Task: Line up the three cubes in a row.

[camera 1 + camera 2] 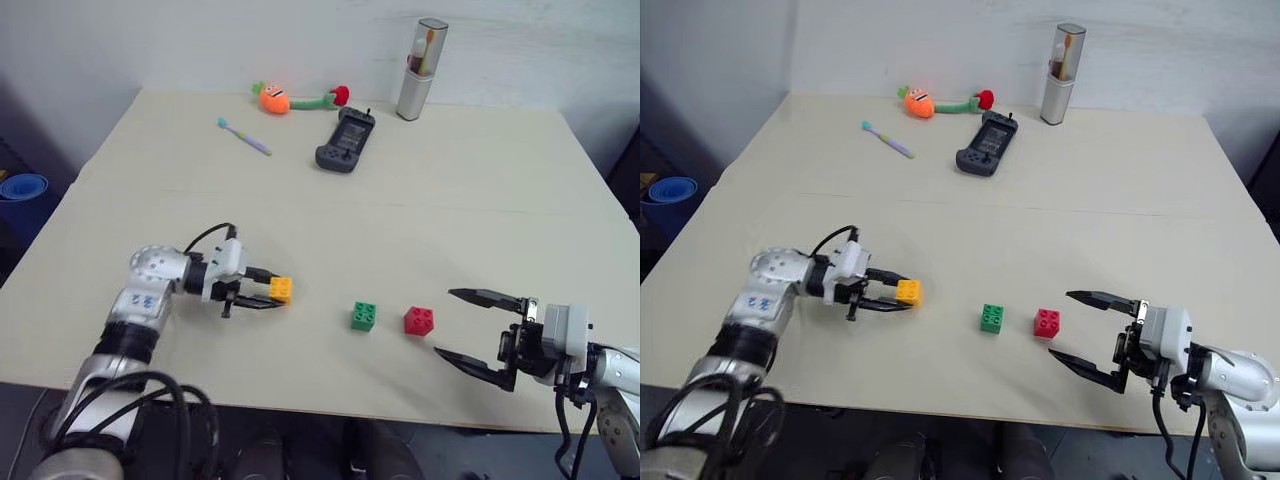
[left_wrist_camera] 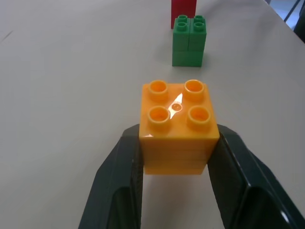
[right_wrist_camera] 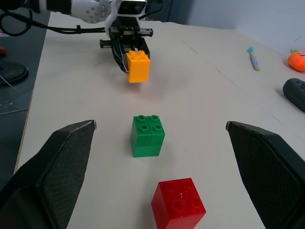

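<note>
- The left gripper, at lower left of the head view, has its two black fingers clamped on the flanks of the yellow-orange cube, which the right wrist view shows held clear of the table
- The right gripper, at lower right, holds nothing, its jaws spread wide just right of the red cube
- The green cube sits at lower centre, close beside the red one but not touching, both resting on the tabletop
- Risk: the grip covers only the lower sides of the brick, so its smooth, glossy plastic could slip or twist between the fingers as it travels
- Risk: set down too close, the carried brick or a fingertip could nudge the light green cube and skew the line; the open right jaws could likewise knock the red cube
- Risk: a release from height would likely let the brick bounce or tumble off axis
- Materials: the bricks are hard, shiny, square-edged blocks, each topped by four round studs; the table is a matt, pale, flat board; the fingers are tapered, dark and slightly textured
</note>
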`<state>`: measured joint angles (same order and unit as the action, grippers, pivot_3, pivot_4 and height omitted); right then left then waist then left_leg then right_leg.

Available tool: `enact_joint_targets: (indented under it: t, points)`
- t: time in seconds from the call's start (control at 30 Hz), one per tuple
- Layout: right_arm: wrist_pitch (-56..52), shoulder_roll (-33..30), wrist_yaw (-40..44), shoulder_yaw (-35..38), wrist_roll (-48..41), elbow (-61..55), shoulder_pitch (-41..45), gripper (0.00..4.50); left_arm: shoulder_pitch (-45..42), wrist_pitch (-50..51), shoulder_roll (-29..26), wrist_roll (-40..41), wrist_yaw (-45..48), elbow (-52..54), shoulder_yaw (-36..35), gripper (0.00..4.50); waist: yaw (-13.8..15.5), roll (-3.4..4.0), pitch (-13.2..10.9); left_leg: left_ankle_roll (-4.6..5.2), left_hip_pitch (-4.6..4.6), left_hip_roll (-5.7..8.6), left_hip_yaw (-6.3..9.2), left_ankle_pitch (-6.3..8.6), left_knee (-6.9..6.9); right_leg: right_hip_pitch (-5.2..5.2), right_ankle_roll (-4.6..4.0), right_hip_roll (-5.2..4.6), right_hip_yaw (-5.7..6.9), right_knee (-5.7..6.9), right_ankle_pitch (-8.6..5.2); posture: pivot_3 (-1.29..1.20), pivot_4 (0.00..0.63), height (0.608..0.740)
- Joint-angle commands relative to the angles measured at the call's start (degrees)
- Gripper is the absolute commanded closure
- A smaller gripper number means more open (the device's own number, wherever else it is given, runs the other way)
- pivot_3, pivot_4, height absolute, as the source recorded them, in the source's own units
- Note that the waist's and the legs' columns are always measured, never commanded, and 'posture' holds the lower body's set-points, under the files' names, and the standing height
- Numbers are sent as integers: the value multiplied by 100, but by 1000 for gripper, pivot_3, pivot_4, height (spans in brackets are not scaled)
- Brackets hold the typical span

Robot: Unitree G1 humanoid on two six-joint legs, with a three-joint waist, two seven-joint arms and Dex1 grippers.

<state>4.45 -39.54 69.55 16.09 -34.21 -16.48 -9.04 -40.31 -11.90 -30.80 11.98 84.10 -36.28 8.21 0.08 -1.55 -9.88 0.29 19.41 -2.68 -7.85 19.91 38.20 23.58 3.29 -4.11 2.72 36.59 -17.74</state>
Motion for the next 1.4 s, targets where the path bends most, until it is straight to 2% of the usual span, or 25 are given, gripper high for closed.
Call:
enact_joint_targets:
  t: [0.03, 0.37, 0.63, 0.7, 0.87, 0.93, 1.03, 1.13, 1.3, 1.4]
  points:
    - [-97, -92, -23, 105, -135, -276, -68, 0, -328, -456, 136, -199, 487, -686, 190, 3010, -10, 0, 0, 0, 2, 0, 0, 0, 0, 0, 0, 1, 0, -4, 0, 0, 150, 740]
    - [-220, -82, -145, 128, -101, -405, -157, 0, -418, -894, 422, -285, 572, -1223, 330, 3010, -16, -1, -1, 1, 5, -6, 1, -2, 5, 4, 3, 5, -1, -2, 2, 0, 150, 740]
    - [-213, -66, -191, 90, -71, -367, -168, 0, -173, -780, 404, -190, 603, -872, 333, 3010, -19, -1, -1, 1, 6, -6, 5, -2, 4, 3, 3, 4, 2, -2, 2, 0, 150, 740]
    - [-197, -67, -169, 69, -56, -286, -106, 0, -117, -713, 341, -170, 534, -796, 295, 2270, -21, -1, -1, 1, 6, -6, 6, -2, 4, 3, 3, 4, 3, -2, 1, 0, 150, 740]
    - [-325, -79, -240, 140, -197, -288, 46, 0, 108, -431, 81, 0, 516, -299, 173, 801, -27, -1, -1, 0, 7, -7, 7, -3, 3, 4, 3, 4, 3, -1, 1, 0, 150, 740]
    - [-428, -204, -183, 283, -309, -349, 51, 0, 385, -252, -324, 157, 500, 166, -33, 219, -38, -1, -1, 0, 8, -7, 11, -3, 4, 3, 3, 2, 7, -1, 1, 0, 150, 740]
    - [-517, -463, 66, 575, -422, -384, -106, 0, 816, -157, -1038, 367, 385, 618, -472, 219, -70, 3, -4, -2, 8, -12, 11, -3, -1, 6, 0, 2, 4, 0, 0, 0, 150, 740]
    - [-554, -753, 342, 939, -460, -203, -308, 0, 1242, 693, -1617, 816, 203, 1217, -984, 219, -66, 7, -6, -4, 7, -13, 21, -4, -9, 5, -5, 0, 12, -1, -3, 0, 150, 740]
    - [-261, -1241, 1007, 1294, -134, 269, -472, 0, 1953, 1349, -2159, 1157, -88, 2345, -1622, 219, -10, 14, -10, 31, 4, 2, 35, 10, -6, -8, -4, -26, 21, -4, -2, 0, 150, 740]
    - [-146, -1362, 1151, 1351, -30, 464, -459, 0, 2168, 1520, -2301, 1208, -206, 2602, -1819, 219, -8, 15, -10, 30, 8, 4, 44, 10, -9, -10, -5, -30, 29, -11, -3, 0, 150, 740]
